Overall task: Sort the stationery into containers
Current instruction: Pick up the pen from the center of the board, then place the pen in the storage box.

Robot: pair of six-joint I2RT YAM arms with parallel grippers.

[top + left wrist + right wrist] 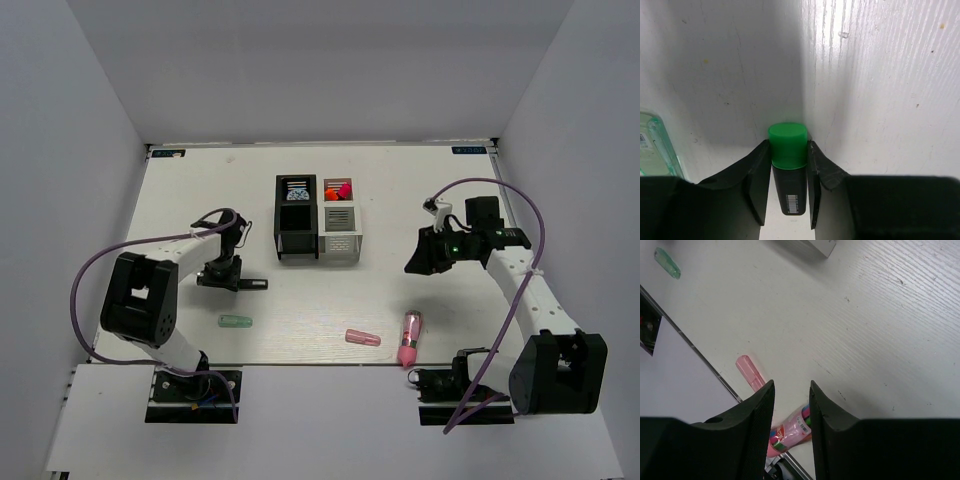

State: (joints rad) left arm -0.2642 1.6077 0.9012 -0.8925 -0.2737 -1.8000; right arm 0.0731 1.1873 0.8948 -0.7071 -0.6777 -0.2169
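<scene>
White table [420, 190] in view, and the risk sits mostly on the left side. The left gripper [232, 278] is low on the surface, left of the black slotted organiser box [297, 228] and the white-grey slotted organiser box [341, 232]. Its fingers [756, 175] press on both sides of the black highlighter with the green cap [787, 145], which lies flat on the table. The tips bite close to the cap end, so on a lift the long barrel could swing down or twist out of the hold. The right gripper [792, 390] hangs above the table, jaws narrowly apart with nothing between them. Below it the fat pink-clear tube [410, 338] and the small pink capsule-shaped piece [362, 338] rest right at the near edge, and a clumsy descent there could nudge either one off. The pale green capsule-shaped piece [654, 145] lies just beside the left gripper, so a sideways drag could send it rolling. Last worry: the boxes' back compartments hold items, and a tilted highlighter may catch on a slotted wall
</scene>
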